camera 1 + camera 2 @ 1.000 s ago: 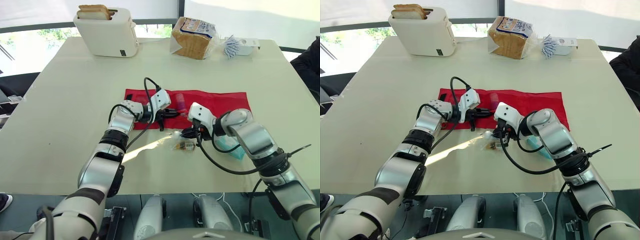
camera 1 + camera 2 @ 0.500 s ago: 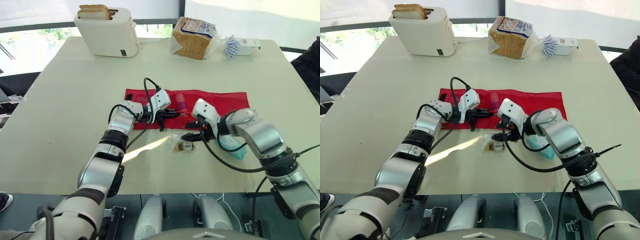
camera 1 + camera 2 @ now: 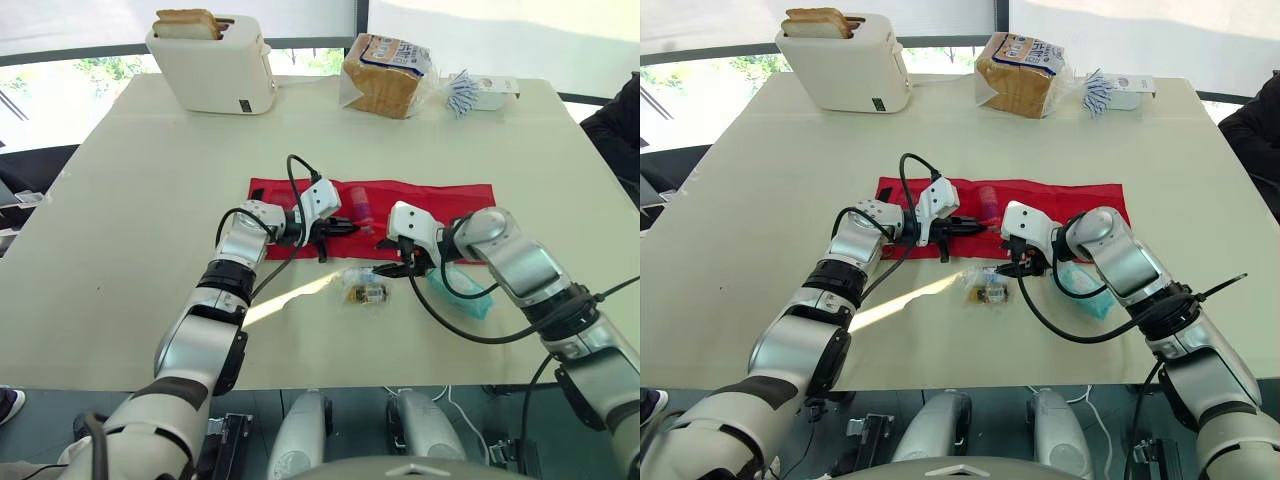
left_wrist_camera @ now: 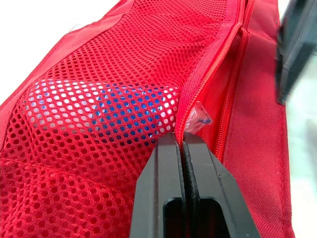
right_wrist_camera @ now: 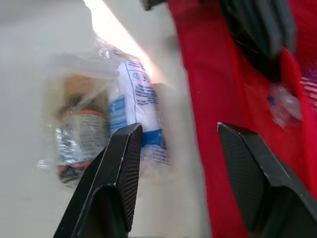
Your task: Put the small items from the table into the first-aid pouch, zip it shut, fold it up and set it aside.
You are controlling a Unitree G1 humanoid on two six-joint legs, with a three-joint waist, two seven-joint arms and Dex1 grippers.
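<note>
The red first-aid pouch (image 3: 425,203) lies unfolded at mid-table, with a white-blue packet (image 4: 99,114) under its mesh. My left gripper (image 3: 338,228) is shut on the pouch's zipper edge (image 4: 184,130) at its near left. A clear bag (image 3: 362,290) holding a small bottle, with a separate white-blue packet (image 5: 136,106) beside it, rests on the table just in front of the pouch. My right gripper (image 3: 392,268) hovers open beside that bag's right end, between it and the pouch, with nothing between its fingers. A teal packet (image 3: 462,292) lies under my right forearm.
A white toaster (image 3: 212,62) with bread stands at the back left. A bagged loaf (image 3: 385,75) and a white box of packets (image 3: 482,92) sit at the back right. A person's dark sleeve (image 3: 615,120) shows at the right edge.
My right gripper has drawn slightly to the right, off the clear bag, and its forearm has swung outward. The left gripper and the pouch have stayed put.
</note>
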